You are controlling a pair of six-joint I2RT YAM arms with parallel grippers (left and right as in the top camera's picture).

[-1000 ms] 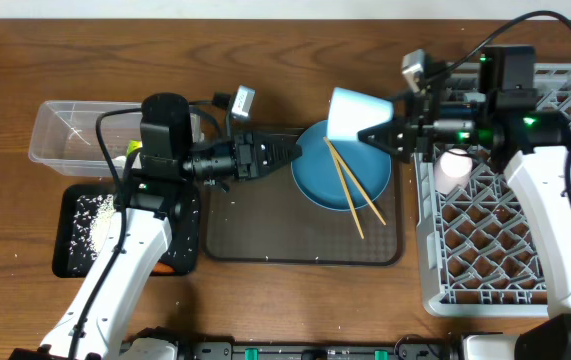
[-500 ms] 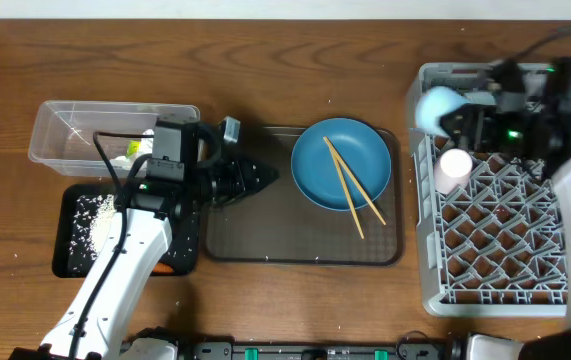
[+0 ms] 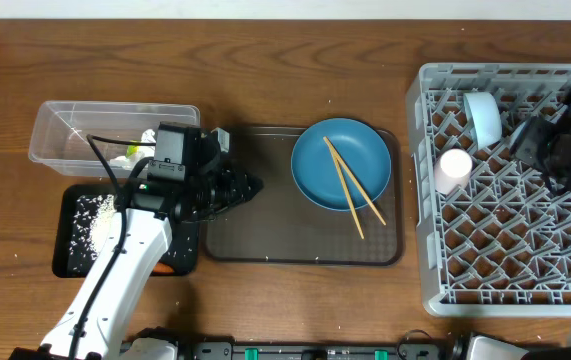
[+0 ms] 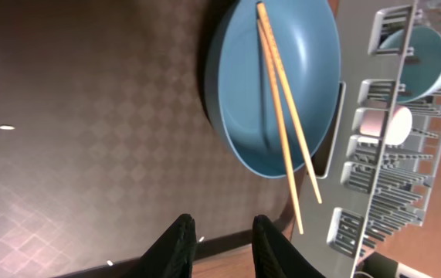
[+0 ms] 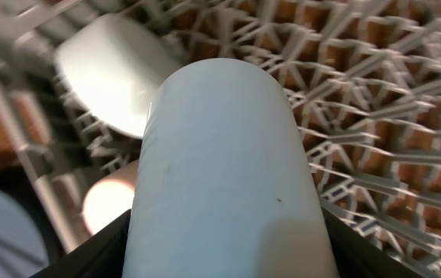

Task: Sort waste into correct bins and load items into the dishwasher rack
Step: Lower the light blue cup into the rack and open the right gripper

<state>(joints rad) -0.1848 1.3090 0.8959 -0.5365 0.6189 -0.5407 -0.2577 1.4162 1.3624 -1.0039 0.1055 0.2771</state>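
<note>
Rack loading: right gripper (image 5: 224,255) clamps small light blue cup (image 5: 228,154) over grey lattice dishwasher rack (image 3: 423,250), needs release; left gripper (image 4: 222,224) narrow, empty.

Round blue plate (image 3: 315,170) lies flat at mid table (image 3: 265,60). Wooden chopsticks (image 3: 353,192) rest on it in a narrow V, their front ends past the front-right rim. Grey dishwasher rack (image 3: 505,290) sits at right. Pink cup (image 3: 455,168) is near its left wall. Light blue cup (image 3: 482,118) is just behind it on its side, another clamped in the right pincer (image 5: 224,251). Clear tub (image 3: 55,112) at far left holds the yellow-green wrapper (image 3: 133,152) and white tissue (image 3: 149,137). Black tray (image 3: 65,262) in front holds rice grains (image 3: 95,215). Orange carrot (image 3: 166,268) is at its front-right, mostly hidden.
</note>
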